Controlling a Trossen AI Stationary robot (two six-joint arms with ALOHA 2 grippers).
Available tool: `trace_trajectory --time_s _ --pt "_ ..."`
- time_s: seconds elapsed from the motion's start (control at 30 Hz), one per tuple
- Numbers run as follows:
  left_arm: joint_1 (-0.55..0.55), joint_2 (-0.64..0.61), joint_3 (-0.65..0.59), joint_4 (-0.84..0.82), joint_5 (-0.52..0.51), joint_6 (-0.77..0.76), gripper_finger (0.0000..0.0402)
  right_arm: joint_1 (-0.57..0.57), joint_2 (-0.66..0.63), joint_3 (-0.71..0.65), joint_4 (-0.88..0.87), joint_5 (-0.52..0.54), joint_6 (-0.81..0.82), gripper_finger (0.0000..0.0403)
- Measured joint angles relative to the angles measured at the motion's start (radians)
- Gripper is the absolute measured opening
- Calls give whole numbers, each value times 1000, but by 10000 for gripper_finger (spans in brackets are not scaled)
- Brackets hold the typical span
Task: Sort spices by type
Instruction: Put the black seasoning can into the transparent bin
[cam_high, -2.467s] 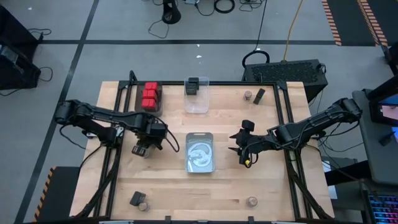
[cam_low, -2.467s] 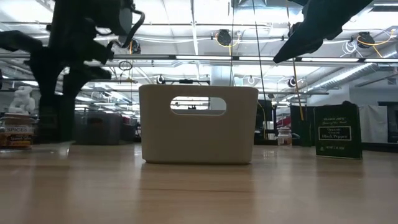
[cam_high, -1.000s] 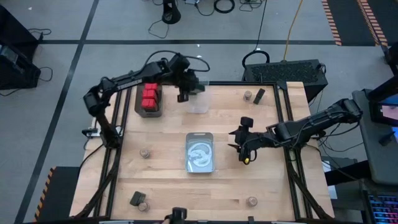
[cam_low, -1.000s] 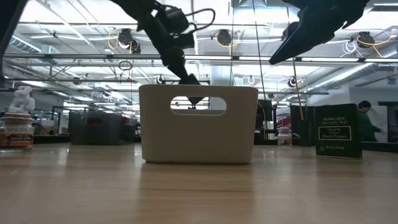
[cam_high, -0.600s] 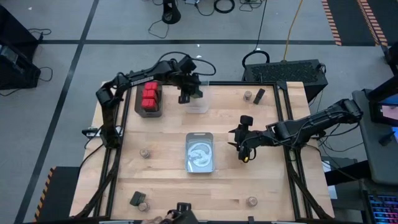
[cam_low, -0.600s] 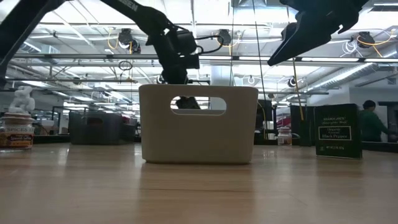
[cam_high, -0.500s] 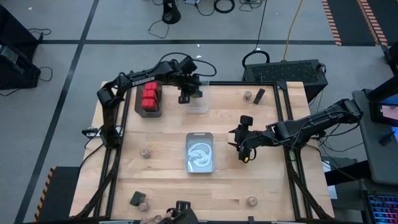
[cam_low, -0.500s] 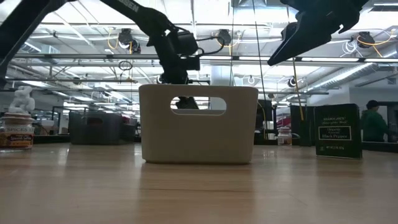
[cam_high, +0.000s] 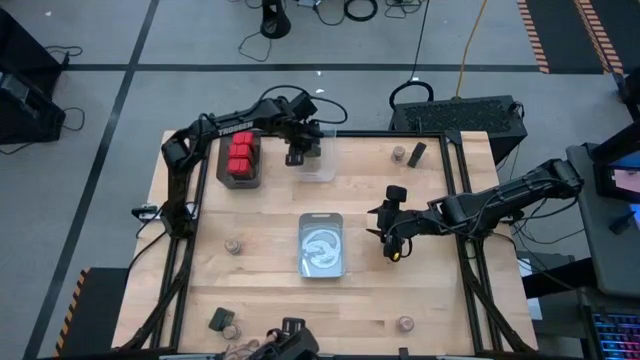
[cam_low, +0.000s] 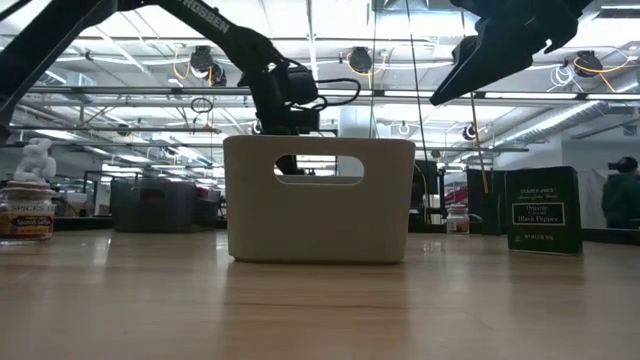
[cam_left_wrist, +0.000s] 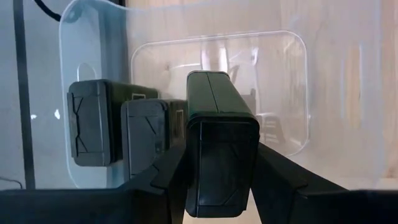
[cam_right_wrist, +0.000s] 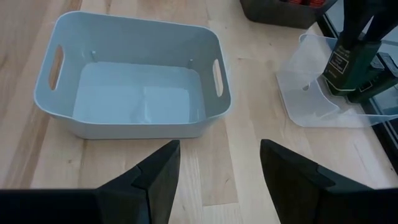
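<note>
Left tool (cam_left_wrist: 221, 171) clamped on black spice tin (cam_left_wrist: 219, 140), held upright over clear bin (cam_high: 318, 165) at far edge of surface (cam_high: 270, 280), presumably to join 2 other black tins (cam_left_wrist: 121, 134) w/ like type; right tool (cam_right_wrist: 214, 165) apart, idle near grey basket (cam_right_wrist: 56, 106).

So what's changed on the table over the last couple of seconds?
The left gripper swung from the near-left table to the clear bin at the back, fingers shut on a black spice tin. A round jar now sits uncovered. The right gripper and grey basket stayed put.
</note>
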Motion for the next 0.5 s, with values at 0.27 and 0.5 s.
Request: trace_trajectory --time_s 0.27,0.5 --pt "0 0 0 5 -22 1 156 0 0 0 0 0 0 205" --pt "-10 0 0 6 -35 6 175 0 0 0 0 0 0 205"
